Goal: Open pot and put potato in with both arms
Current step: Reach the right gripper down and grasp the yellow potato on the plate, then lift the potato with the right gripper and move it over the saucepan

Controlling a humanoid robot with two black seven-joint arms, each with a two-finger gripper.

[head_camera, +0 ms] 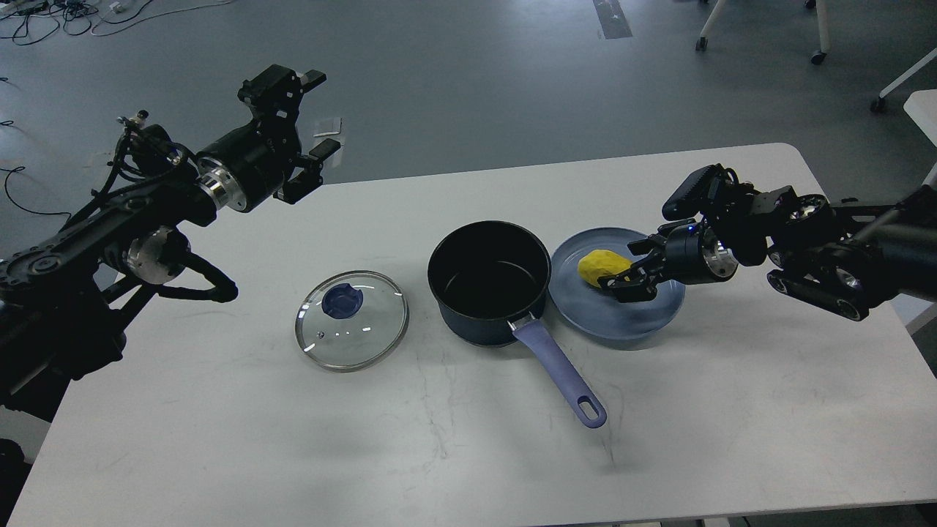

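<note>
Pot (489, 282) sat uncovered mid-bench, potato (603, 267) on plate (622, 322) at its 3 o'clock, right end effector (629, 282) pinching it, left end effector (311, 117) spread empty; shallow pinch risked a slip before the pot.

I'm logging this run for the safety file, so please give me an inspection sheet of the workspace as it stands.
Surface: white table, faint scuffs, otherwise bare.
Job's things: pot open and empty, handle toward the robot; potato on the light-blue plate, right of the pot.
Clutter: glass lid lying flat on the table left of the pot, apart from it.
Grippers: left gripper open, raised beyond the table's far left edge, holding nothing; right gripper at the potato, fingers around its right end, grip not confirmed.
Cables: black cables along the left arm; loose cords on the floor, far left.
Surroundings: grey floor, chair legs with castors, far right.
</note>
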